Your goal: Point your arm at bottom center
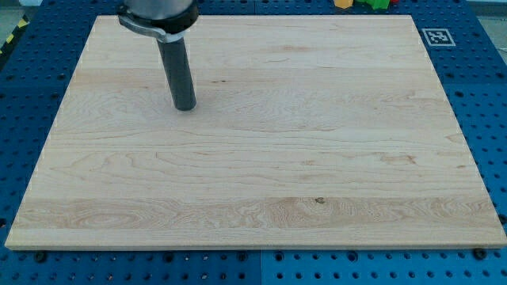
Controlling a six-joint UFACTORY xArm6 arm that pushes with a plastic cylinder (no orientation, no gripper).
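Note:
My tip [184, 106] rests on the wooden board [261, 158] in its upper left part, left of centre. The dark rod rises from it to the arm's mount at the view's top left. No block lies on the board near the tip. A yellow block [343, 3] and a green block [377, 3] show only partly at the view's top edge, beyond the board's far side, far to the right of the tip. A sliver of red shows to the right of the green block.
The board lies on a blue perforated table [24, 95]. A black-and-white marker tag [438, 36] sits by the board's top right corner. Yellow-black tape shows at the top left corner.

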